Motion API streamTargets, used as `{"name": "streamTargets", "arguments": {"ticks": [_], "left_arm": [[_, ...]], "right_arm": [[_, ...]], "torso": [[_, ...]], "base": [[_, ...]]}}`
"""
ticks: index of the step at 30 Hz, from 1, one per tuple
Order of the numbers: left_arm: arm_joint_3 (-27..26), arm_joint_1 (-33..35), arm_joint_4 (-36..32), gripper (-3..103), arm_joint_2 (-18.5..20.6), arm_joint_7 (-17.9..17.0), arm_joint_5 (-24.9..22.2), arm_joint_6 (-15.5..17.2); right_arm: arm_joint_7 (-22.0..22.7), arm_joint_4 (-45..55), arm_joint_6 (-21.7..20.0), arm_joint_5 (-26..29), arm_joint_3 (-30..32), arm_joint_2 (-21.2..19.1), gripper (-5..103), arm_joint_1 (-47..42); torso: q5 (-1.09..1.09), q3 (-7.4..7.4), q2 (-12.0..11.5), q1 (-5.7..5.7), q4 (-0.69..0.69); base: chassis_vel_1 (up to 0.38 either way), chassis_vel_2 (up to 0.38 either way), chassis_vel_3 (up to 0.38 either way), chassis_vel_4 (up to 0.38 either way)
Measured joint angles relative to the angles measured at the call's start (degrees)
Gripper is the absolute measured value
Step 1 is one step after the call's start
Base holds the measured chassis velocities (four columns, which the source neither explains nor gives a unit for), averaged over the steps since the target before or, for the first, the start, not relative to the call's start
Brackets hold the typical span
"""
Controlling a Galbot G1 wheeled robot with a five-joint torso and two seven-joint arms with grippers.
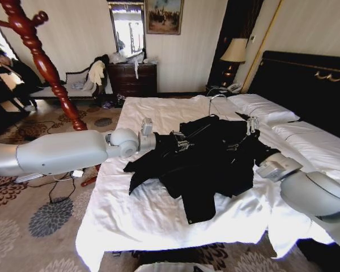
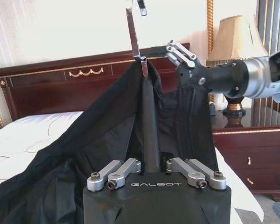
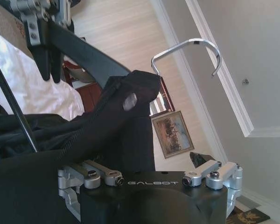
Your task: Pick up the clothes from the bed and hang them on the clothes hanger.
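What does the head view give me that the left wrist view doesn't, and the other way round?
Head view alone: the black jacket spread across the bed, both arms reaching in from either side, left gripper at the collar area, right gripper near the far edge. Left wrist view alone: fabric rising as a peak under the hanger stem, a lamp and nightstand behind. Both share the jacket, the hanger's metal hook, the headboard and the right gripper.
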Motion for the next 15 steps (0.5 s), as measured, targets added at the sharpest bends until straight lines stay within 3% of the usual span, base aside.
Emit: {"name": "streamTargets", "arguments": {"ticks": [3, 7, 9, 15], "left_arm": [[0.23, 0.2, -0.3, 17, -0.01, -0.01, 0.08, 0.12], [0.25, 0.34, -0.55, 17, 0.38, -0.38, -0.11, 0.26], [0.26, 0.4, -0.56, 17, 0.42, -0.48, -0.14, 0.28], [0.23, 1.24, -0.84, 17, 0.66, -1.28, -0.6, 0.4]], "right_arm": [[-0.09, -0.39, -0.25, -0.52, -0.15, -0.11, 98, -0.11], [-0.55, -0.75, -0.85, -1.5, -0.39, -0.18, 78, -0.11], [-0.6, -0.76, -1.01, -1.71, -0.39, -0.18, 78, -0.12], [-1.04, -1.02, -1.17, -3.92, -0.41, -0.1, 51, -0.56]], "torso": [[-0.01, 0.0, 0.0, 0.0, 0.01], [0.0, 0.0, 0.0, 0.0, 0.0], [0.0, 0.0, 0.0, 0.0, 0.0], [0.0, 0.0, 0.0, 0.0, 0.01]], "base": [[0.0, 0.0, 0.0, 0.0], [0.0, 0.0, 0.0, 0.0], [0.0, 0.0, 0.0, 0.0], [0.0, 0.0, 0.0, 0.0]]}}
